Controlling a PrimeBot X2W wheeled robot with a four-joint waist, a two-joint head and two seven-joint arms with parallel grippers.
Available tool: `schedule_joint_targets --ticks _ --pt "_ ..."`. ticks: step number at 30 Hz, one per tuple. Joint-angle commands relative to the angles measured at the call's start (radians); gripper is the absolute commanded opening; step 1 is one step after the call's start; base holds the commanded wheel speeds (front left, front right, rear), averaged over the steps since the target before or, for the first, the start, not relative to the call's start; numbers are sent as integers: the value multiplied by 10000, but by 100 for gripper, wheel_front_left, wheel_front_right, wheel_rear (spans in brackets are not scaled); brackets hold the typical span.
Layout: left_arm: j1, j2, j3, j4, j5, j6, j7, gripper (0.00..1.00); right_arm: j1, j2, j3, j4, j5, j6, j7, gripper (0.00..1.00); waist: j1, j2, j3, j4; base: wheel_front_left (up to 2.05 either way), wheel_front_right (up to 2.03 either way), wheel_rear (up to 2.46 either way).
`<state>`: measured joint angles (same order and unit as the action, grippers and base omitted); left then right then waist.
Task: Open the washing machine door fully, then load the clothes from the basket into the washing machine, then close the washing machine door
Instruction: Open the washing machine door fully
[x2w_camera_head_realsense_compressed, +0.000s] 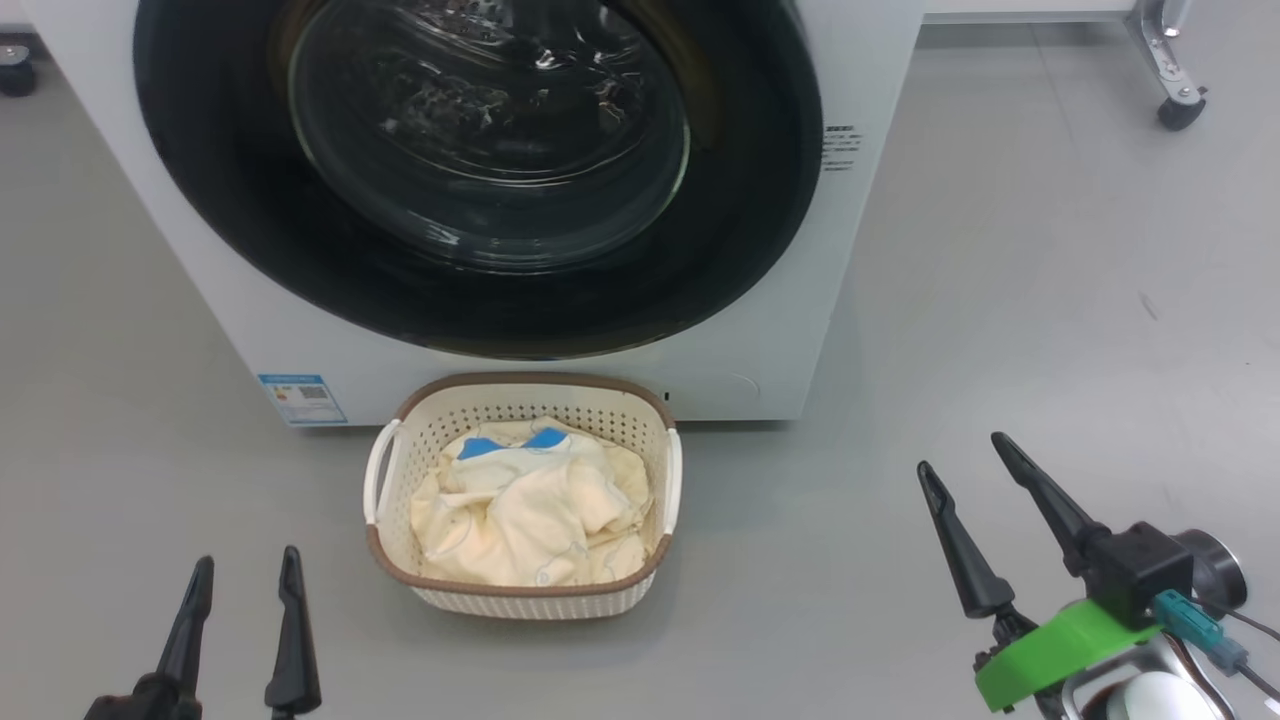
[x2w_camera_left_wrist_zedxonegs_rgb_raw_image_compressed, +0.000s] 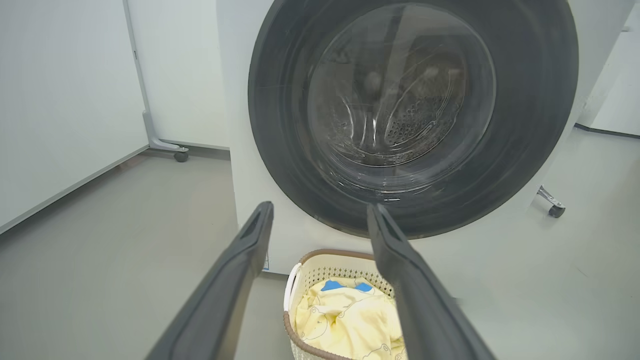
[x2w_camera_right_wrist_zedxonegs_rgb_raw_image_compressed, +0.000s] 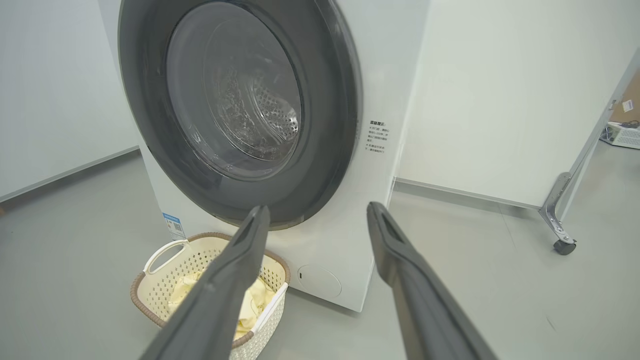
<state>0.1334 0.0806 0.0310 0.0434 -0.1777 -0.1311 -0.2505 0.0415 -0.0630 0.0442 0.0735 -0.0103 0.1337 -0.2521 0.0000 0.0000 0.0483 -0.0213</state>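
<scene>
A: Where does the robot stand on the task?

B: At the first step. The washing machine door (x2w_camera_head_realsense_compressed: 490, 140) sits shut, flush against the white washing machine (x2w_camera_head_realsense_compressed: 320, 350). The basket (x2w_camera_head_realsense_compressed: 520, 385) rests on the floor (x2w_camera_head_realsense_compressed: 1000, 300) just in front of the machine, under the door's lower edge, with the clothes (x2w_camera_head_realsense_compressed: 530, 510) heaped inside it.

A: And the grippers?

B: The left gripper (x2w_camera_head_realsense_compressed: 248, 556) and the right gripper (x2w_camera_head_realsense_compressed: 961, 451) both hover over the floor on either side of the basket. Their fingers are spread wide and hold nothing.

A: So how should it open the door well?

B: No handle or catch is plain to see on the glossy black rim, so it should find the latch side first. Then one finger can hook behind that edge rather than press on the bulging glass.

A: Which arm?

B: Probably the one nearer the latch side. It should pull along the door's arc, not straight back, and follow through until the door stands fully open.

A: Any risk?

B: The basket is close. The door looks likely to pass above it, but a low arm could knock it.
</scene>
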Motion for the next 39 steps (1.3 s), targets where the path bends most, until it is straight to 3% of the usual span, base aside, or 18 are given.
schedule_joint_targets --ticks 1,11,22,24,25,28,33,39 --pt "-254 86 393 -311 -64 4 -113 100 -297 -151 180 -330 -27 -30 -97 100 0 0 9 5 105 115 -220" --pt "-259 40 442 -346 -148 4 -113 100 -327 -134 202 -330 -26 -30 -97 100 0 0 18 9 73 73 -146" --pt "-214 72 479 -360 -194 4 -113 100 -388 -41 39 -395 295 -30 -97 100 0 0 50 -167 7 7 -14" --pt "-209 85 484 -361 -202 4 -113 100 -379 -12 -89 -403 406 -30 -97 47 0 0 62 -224 0 0 0" --pt "-207 94 489 -362 -209 4 -113 100 -364 2 -132 -389 476 -30 -97 29 0 0 68 -250 0 0 0" --pt "-198 123 493 -366 -219 4 -113 100 -338 38 -238 -317 710 -30 -97 0 0 0 86 -318 0 0 0" --pt "-160 167 528 -374 -238 4 -113 100 -402 94 -639 -231 1585 -30 -97 0 0 0 133 -433 0 0 0" --pt "-158 190 485 -414 -289 4 -113 100 -601 123 -1484 -34 4811 -30 -97 0 0 0 281 -486 0 0 0"
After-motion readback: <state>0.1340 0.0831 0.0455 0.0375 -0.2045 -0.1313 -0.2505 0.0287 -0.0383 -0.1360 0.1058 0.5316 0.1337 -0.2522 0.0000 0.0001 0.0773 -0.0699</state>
